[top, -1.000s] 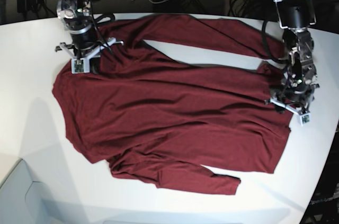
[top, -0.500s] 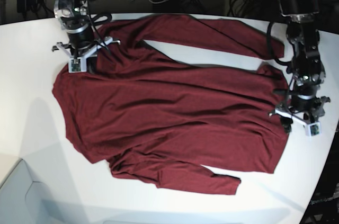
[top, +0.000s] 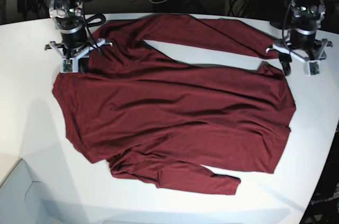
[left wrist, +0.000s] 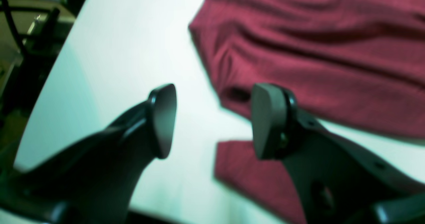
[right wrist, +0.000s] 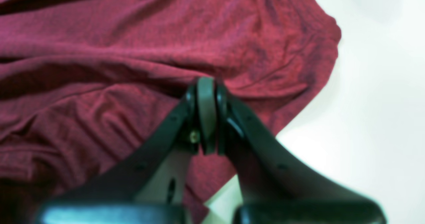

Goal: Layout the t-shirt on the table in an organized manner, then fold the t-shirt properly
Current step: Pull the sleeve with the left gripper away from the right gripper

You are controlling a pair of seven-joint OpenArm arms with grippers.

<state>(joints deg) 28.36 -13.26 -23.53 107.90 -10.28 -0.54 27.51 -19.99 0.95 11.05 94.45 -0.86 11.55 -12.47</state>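
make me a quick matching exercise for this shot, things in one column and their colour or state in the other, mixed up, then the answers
Things:
1. t-shirt
2. table
3. left gripper
4. right gripper

States:
A. jaws apart, nothing between them
B. dark red, spread out with wrinkles
C. jaws shut, over the cloth
D. smooth and white

Pairs: 1-B, 2-D, 3-A, 4-C
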